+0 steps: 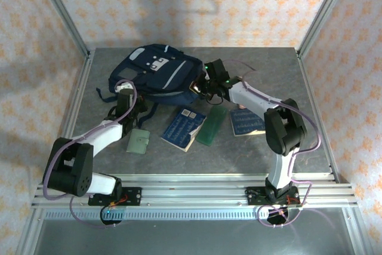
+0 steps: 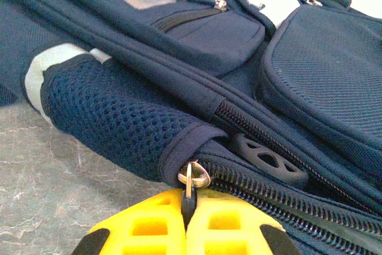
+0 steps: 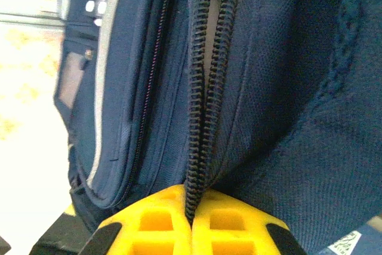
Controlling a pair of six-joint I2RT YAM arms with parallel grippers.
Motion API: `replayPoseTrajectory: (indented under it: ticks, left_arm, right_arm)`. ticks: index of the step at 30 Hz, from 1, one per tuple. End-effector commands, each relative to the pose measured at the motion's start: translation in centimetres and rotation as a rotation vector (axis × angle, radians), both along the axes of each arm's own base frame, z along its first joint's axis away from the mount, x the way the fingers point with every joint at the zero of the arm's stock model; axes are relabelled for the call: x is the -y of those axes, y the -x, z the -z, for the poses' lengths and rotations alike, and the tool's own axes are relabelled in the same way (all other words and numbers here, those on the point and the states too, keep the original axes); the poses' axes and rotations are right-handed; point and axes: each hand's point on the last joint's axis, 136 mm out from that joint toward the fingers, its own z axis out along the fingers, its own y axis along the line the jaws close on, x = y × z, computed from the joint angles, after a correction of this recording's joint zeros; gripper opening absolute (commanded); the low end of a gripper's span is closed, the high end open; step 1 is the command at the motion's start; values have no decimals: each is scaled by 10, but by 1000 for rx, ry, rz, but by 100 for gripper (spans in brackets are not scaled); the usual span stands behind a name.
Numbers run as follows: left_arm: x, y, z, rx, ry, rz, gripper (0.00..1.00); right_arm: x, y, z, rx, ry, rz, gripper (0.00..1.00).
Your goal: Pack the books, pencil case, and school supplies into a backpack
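The backpack (image 1: 156,70) is matt navy woven cloth, with a coarser open-mesh side pocket (image 2: 113,123), dull black zip teeth (image 3: 200,88) that look like plastic coil, a small shiny metal zip pull (image 2: 192,177) and a matt black rubbery tab (image 2: 271,160). The left gripper (image 2: 188,210) and right gripper (image 3: 191,216) have smooth bright yellow plastic fingers with matt black edges. The table (image 1: 268,153) is matt, grey and stone-mottled, edged by pale ribbed metal rails (image 1: 197,190); the books (image 1: 179,128) have smooth paper-like covers.
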Motion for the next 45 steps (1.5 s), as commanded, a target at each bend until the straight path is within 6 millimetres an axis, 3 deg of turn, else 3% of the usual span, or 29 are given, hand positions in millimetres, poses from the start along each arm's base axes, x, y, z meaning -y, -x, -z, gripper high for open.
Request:
replayPoseTrajectory:
  ticks: [1, 7, 14, 18, 22, 26, 29, 32, 37, 41, 45]
  left_arm:
    - [-2, -10, -8, 37, -28, -10, 0]
    - [5, -19, 4, 10, -56, 8, 2]
    - [11, -20, -8, 56, 1, 5, 37]
    - [24, -10, -15, 53, 70, 65, 52]
    - [41, 6, -24, 50, 156, 145, 62]
    - [53, 27, -28, 51, 205, 193, 62]
    - [63, 44, -17, 4, 257, 215, 60]
    - [75, 61, 5, -71, 291, 233, 59]
    - [97, 76, 33, -148, 273, 280, 59]
    - [111, 73, 44, -183, 278, 296, 59]
    - [119, 68, 54, -219, 244, 310, 59]
  right_arm:
    - [13, -3, 22, 6, 48, 42, 0]
    - [19, 22, 27, -2, 26, 53, 0]
    - [5, 27, 30, 9, 37, -25, 0]
    - [-1, 23, 21, 35, 46, -73, 22]
    - [8, 21, -4, 104, 89, -66, 47]
    - [21, 34, -22, 150, 111, -60, 53]
    - [21, 58, -24, 157, 95, -113, 53]
    - [9, 88, -8, 126, 105, -186, 51]
    - [-16, 133, 40, 31, 126, -286, 47]
    - [-23, 149, 73, -45, 137, -296, 42]
    - [-7, 152, 105, -123, 234, -246, 37]
